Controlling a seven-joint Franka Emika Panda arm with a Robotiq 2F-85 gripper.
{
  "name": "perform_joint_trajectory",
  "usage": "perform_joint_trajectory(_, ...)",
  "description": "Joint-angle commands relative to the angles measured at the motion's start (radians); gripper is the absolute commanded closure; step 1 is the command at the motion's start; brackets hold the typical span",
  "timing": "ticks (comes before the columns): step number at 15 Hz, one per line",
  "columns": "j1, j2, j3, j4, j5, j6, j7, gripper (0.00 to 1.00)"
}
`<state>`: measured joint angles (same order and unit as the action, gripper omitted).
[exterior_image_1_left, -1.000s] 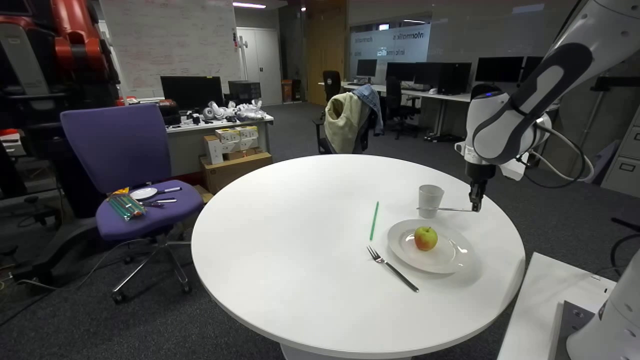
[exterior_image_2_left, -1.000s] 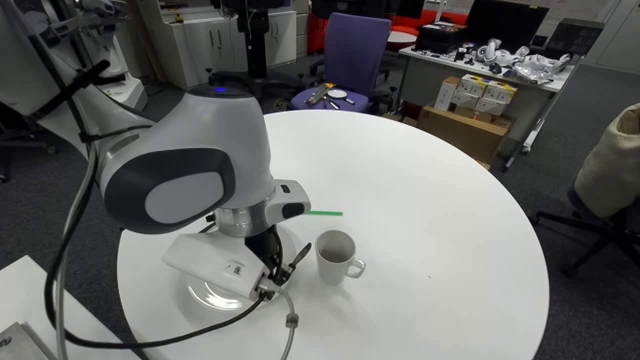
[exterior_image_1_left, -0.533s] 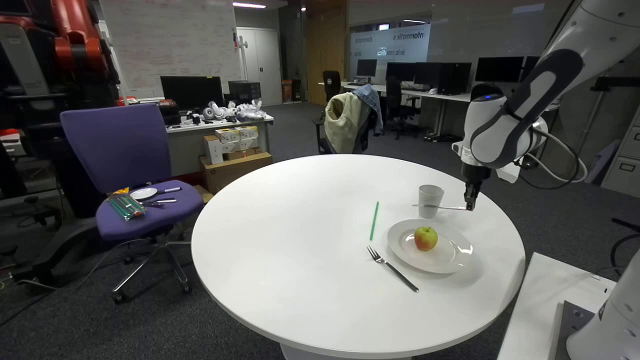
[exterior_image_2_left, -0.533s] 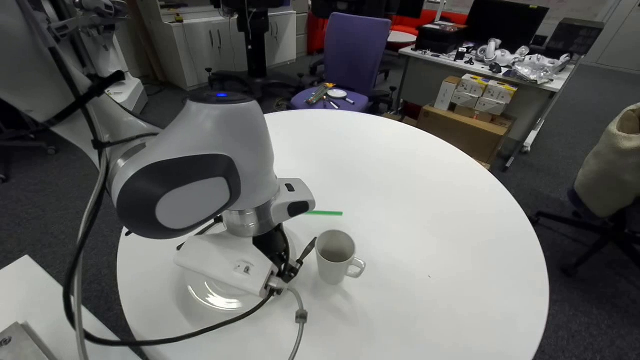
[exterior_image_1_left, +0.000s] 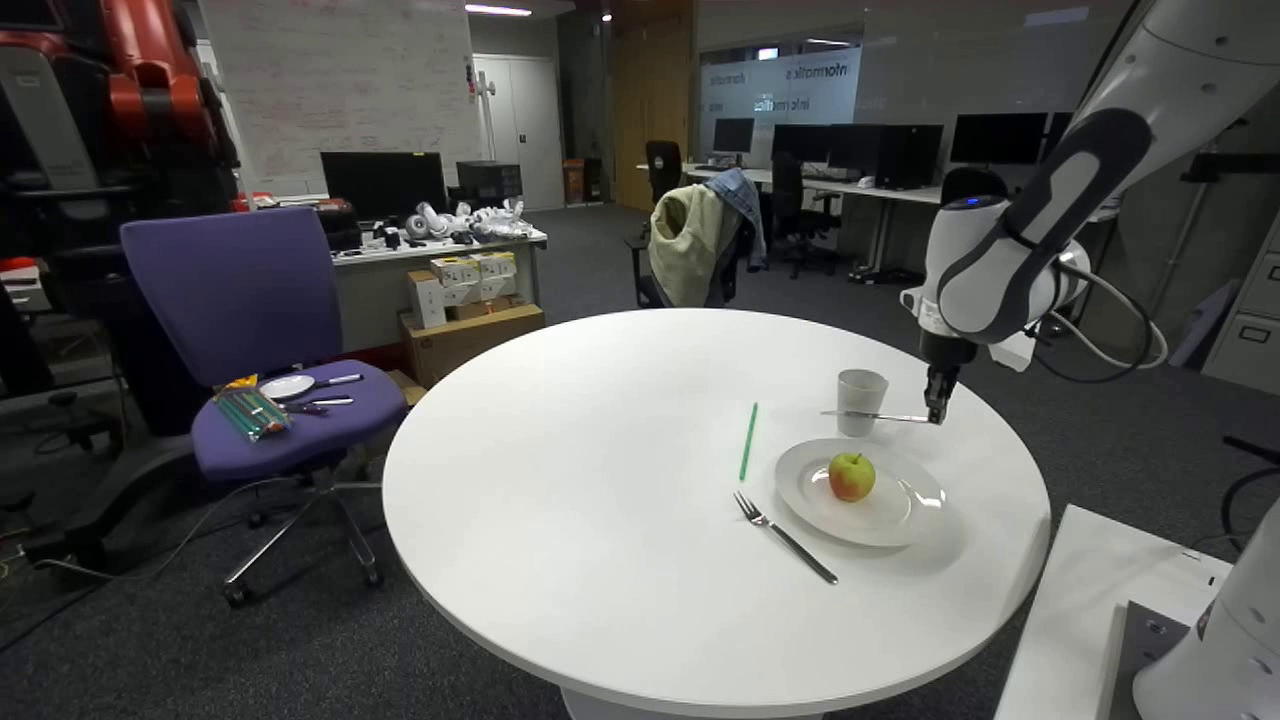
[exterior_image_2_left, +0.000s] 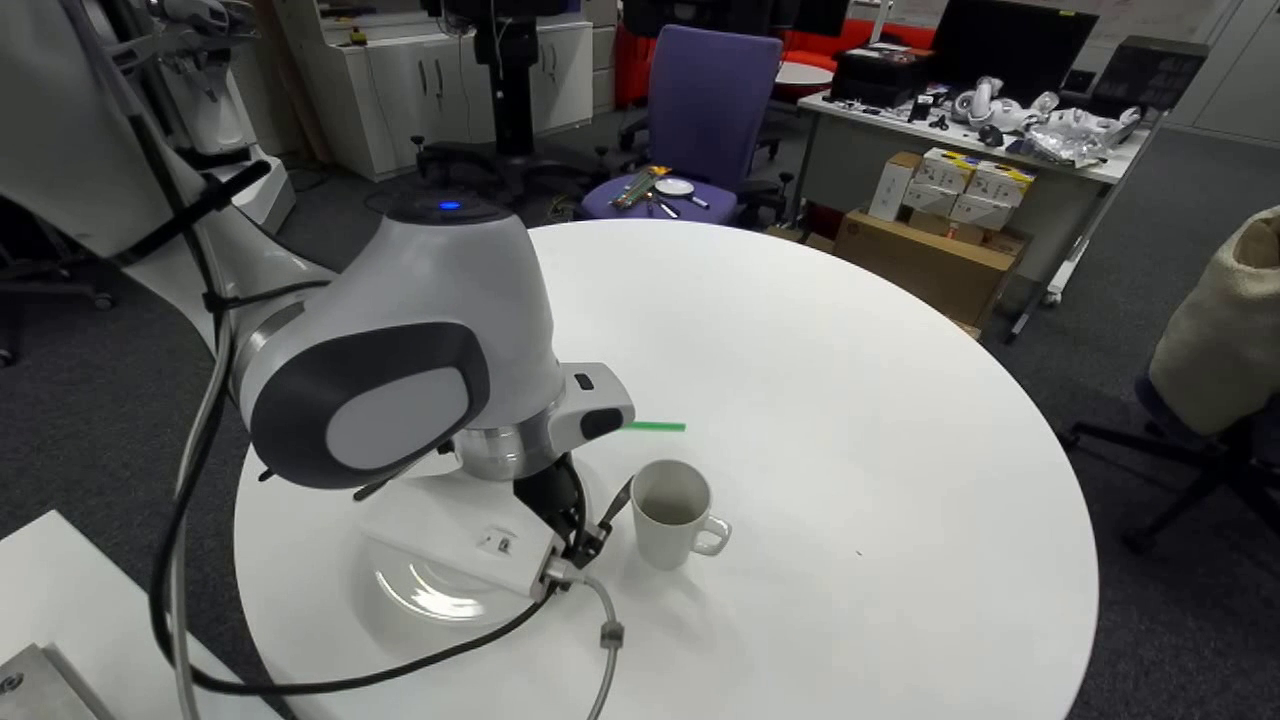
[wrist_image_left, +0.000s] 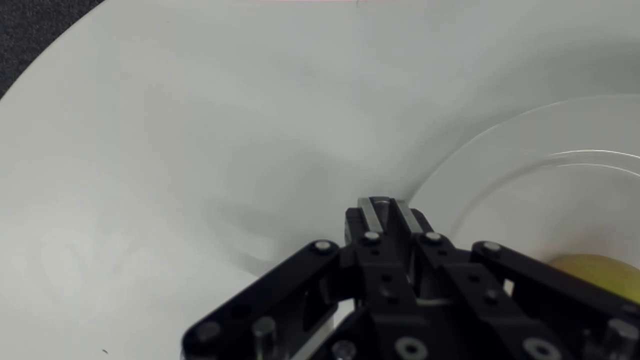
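Note:
My gripper (exterior_image_1_left: 936, 415) is shut on a thin metal utensil, seemingly a knife (exterior_image_1_left: 880, 416), held roughly level above the table. In an exterior view the knife crosses in front of a white mug (exterior_image_1_left: 858, 392); in an exterior view its dark blade (exterior_image_2_left: 620, 500) ends beside the mug (exterior_image_2_left: 672, 515). I cannot tell whether they touch. The fingers (wrist_image_left: 385, 202) are close together in the wrist view, where the knife is barely visible. A white plate (exterior_image_1_left: 800, 505) with a red-green apple (exterior_image_1_left: 851, 478) lies beside the gripper. The apple also shows in the wrist view (wrist_image_left: 602, 272).
The round white table (exterior_image_1_left: 600, 450) carries a green stick (exterior_image_1_left: 749, 442) and a fork (exterior_image_1_left: 790, 540) near the plate. The mug's handle (exterior_image_2_left: 712, 537) points away from the gripper. A purple chair (exterior_image_1_left: 240, 300) with small items stands beyond the table. A cable (exterior_image_2_left: 330, 682) hangs from the arm.
The gripper has moved a little toward the mug with the knife in it, leftward in an exterior view. The knife's end now overlaps the mug more. The mug, plate, apple and fork have not moved.

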<state>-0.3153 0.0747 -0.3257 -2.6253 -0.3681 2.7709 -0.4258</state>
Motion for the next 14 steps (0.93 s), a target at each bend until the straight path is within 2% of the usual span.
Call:
perform_joint_trajectory(1, -0.011, 0.019, 0.002, 0.012, 0.012, 0.041, -0.035, 0.97)
perform_joint_trajectory(14, -0.020, 0.081, 0.011, 0.012, 0.033, 0.085, -0.074, 0.97)
